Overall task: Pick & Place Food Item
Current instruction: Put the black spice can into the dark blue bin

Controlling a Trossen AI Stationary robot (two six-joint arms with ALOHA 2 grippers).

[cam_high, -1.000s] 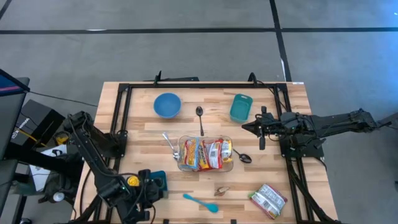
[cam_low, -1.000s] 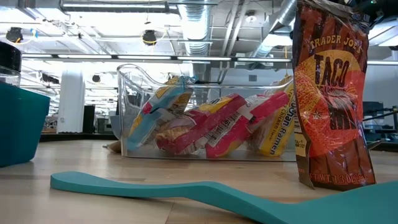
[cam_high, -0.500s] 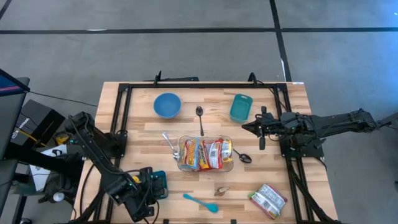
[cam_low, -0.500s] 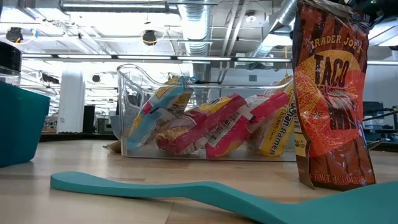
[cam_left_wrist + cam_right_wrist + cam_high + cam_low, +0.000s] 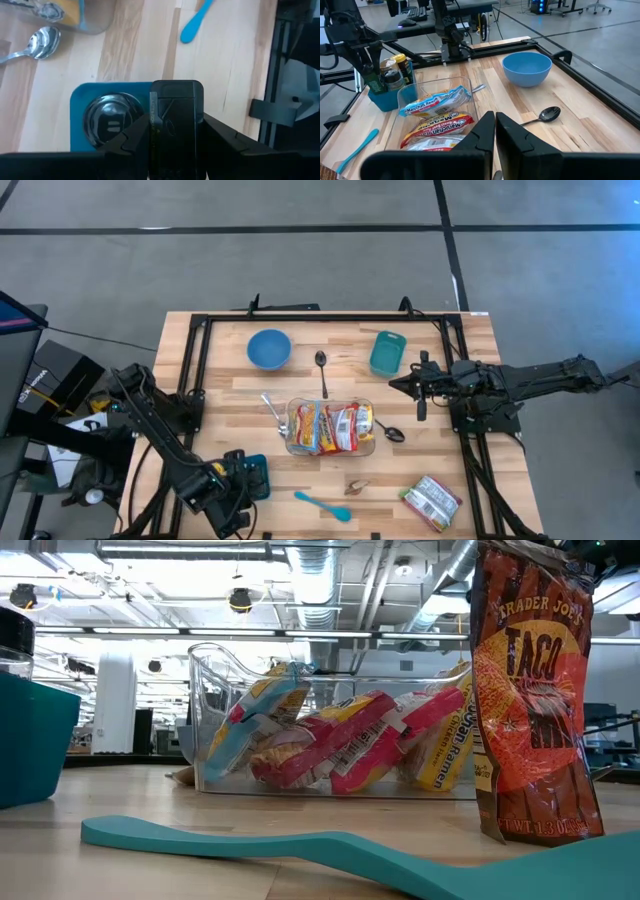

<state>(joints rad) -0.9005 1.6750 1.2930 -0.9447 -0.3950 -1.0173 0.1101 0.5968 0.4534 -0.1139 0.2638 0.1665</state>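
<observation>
Jar (image 5: 111,120) in the teal caddy (image 5: 255,477) by the table's left front edge was pinched by left gripper (image 5: 175,131), likely placing it; next, release; right gripper (image 5: 495,131) idled pressed together near the right edge.

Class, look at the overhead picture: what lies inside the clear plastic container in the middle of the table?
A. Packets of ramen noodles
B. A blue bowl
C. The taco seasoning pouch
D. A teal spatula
A: the clear container holds several ramen packets, their labels readable through its wall in the low view.

Blue bowl (image 5: 269,348), teal container (image 5: 387,353), 3 spoons (image 5: 321,362) (image 5: 392,433), teal spatula (image 5: 323,505), wooden table (image 5: 220,395)
</observation>
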